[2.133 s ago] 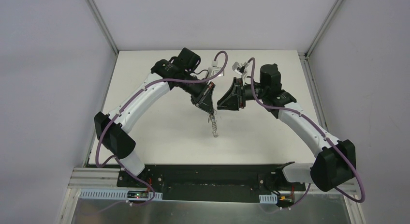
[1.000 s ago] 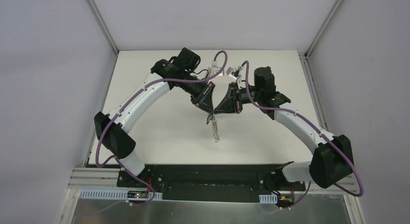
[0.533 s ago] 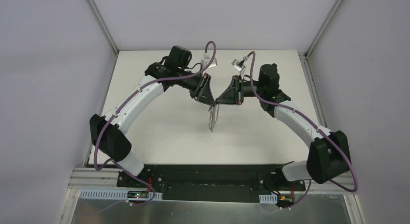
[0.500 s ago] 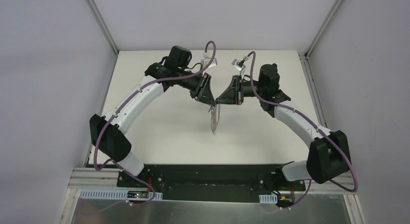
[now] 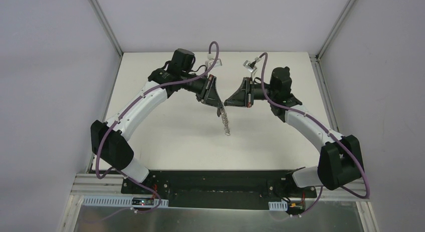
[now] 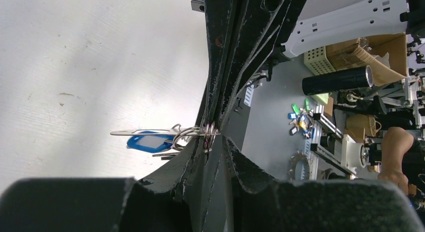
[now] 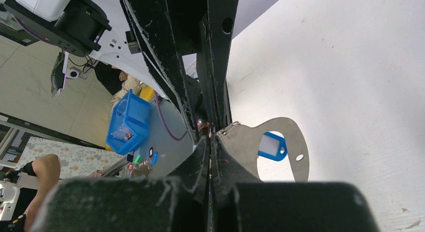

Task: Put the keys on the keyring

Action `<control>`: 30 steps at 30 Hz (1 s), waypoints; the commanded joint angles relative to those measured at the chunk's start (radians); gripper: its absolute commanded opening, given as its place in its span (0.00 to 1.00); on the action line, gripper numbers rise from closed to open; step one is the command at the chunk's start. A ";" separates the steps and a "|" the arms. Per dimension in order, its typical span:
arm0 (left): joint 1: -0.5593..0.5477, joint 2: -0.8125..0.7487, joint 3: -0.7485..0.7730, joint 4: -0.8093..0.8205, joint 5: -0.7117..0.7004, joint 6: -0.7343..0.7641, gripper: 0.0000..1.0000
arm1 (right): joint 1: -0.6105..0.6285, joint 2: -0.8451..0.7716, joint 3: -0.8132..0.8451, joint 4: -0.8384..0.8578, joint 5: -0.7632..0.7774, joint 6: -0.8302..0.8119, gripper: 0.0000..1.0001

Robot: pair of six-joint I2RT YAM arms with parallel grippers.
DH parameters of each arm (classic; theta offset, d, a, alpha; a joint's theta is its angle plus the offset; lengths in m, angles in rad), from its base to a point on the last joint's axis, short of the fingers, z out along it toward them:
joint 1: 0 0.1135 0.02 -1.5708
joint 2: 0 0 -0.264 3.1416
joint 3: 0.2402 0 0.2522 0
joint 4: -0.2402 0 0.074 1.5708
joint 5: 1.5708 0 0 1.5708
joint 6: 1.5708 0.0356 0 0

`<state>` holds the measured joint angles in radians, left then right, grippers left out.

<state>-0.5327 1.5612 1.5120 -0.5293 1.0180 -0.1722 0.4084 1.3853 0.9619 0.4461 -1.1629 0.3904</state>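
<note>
Both grippers meet in the air above the middle of the table. My left gripper (image 5: 218,107) is shut on the top end of the keyring (image 5: 225,124), which hangs down edge-on below it. In the left wrist view my left gripper (image 6: 214,139) pinches small split rings (image 6: 188,137) and the end of the flat keyring (image 6: 150,133); the blue tag (image 6: 145,142) hangs beside it. My right gripper (image 5: 226,102) is shut, tip to tip with the left. In the right wrist view my right gripper (image 7: 210,138) touches the pale loop (image 7: 295,142), and the blue tag (image 7: 272,146) shows through it. The black-headed key does not show.
The white table (image 5: 165,127) lies below both arms, with grey walls and metal frame posts at the back corners. Off the table, the wrist views show a blue bin (image 7: 128,124) and a black cylinder (image 6: 336,80).
My right gripper has shut next to the left one. Both grippers have shifted a little toward the back. The hanging keyring has swung to the right.
</note>
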 commanded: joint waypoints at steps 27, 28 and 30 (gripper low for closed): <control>-0.078 0.149 0.352 -0.599 -0.121 0.306 0.00 | -0.002 -0.074 0.052 -0.155 -0.076 -0.263 0.40; -0.080 0.155 0.361 -0.603 -0.117 0.308 0.00 | 0.003 -0.074 0.052 -0.155 -0.079 -0.263 0.41; -0.085 0.164 0.375 -0.603 -0.108 0.302 0.00 | 0.015 -0.071 0.051 -0.154 -0.086 -0.263 0.41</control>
<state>-0.6075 1.7172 1.8206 -1.0580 0.8970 0.0910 0.4004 1.3487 0.9718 0.2897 -1.1957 0.1711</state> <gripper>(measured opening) 0.010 0.405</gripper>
